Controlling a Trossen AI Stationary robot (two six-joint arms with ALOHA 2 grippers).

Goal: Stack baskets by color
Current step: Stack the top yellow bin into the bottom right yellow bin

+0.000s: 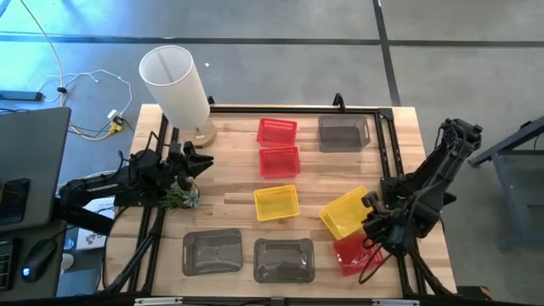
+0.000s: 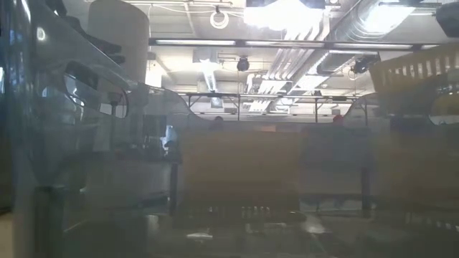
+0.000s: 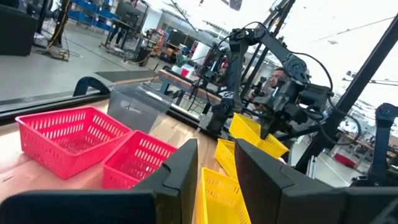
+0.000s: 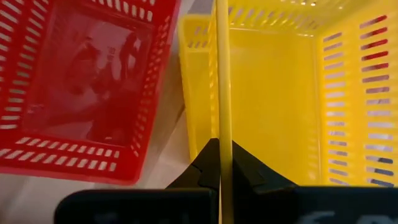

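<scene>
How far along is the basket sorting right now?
Nothing looks stacked yet. In hand: the right gripper is shut on a yellow basket, holding it tilted beside a red basket. Left: the other two yellow baskets, two red baskets side by side, and three grey baskets lie separately. The left gripper waits near the lamp base, holding nothing.

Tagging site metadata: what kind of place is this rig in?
Probably an open robotics lab or workshop: exposed ceiling ducts over strip lights, a bare concrete floor, more benches and robot arms behind the wooden table of baskets.
</scene>
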